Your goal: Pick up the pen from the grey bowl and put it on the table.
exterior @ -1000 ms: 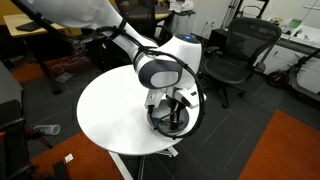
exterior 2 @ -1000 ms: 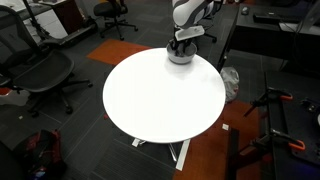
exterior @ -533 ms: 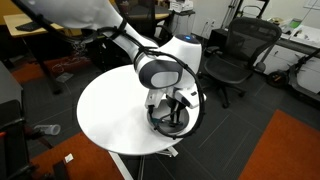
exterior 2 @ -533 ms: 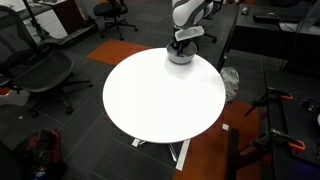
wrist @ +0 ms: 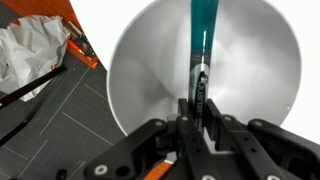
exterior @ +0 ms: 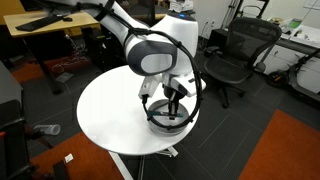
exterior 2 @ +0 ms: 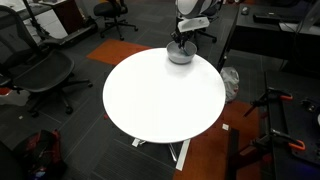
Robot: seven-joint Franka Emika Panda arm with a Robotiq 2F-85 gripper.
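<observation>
The grey bowl [exterior: 170,122] stands near the edge of the round white table [exterior: 108,108]; both also show in an exterior view, bowl [exterior 2: 181,56] and table [exterior 2: 160,100]. My gripper [exterior: 172,101] hangs over the bowl, seen too from the far side [exterior 2: 181,43]. In the wrist view the gripper [wrist: 198,112] is shut on the pen [wrist: 203,30], teal body with a dark end between the fingers [wrist: 185,115]. The pen reaches out over the shiny bowl [wrist: 150,60], its far tip out of frame.
Black office chairs [exterior: 238,52] and a wooden desk [exterior: 55,28] stand behind the table. Another chair [exterior 2: 40,72] is beside the table. A white plastic bag [wrist: 30,55] lies on the floor below the table edge. Orange carpet [exterior: 290,150] lies at one side.
The arm has risen and the gripper is coming up out of the bowl with the pen held between its fingers.
</observation>
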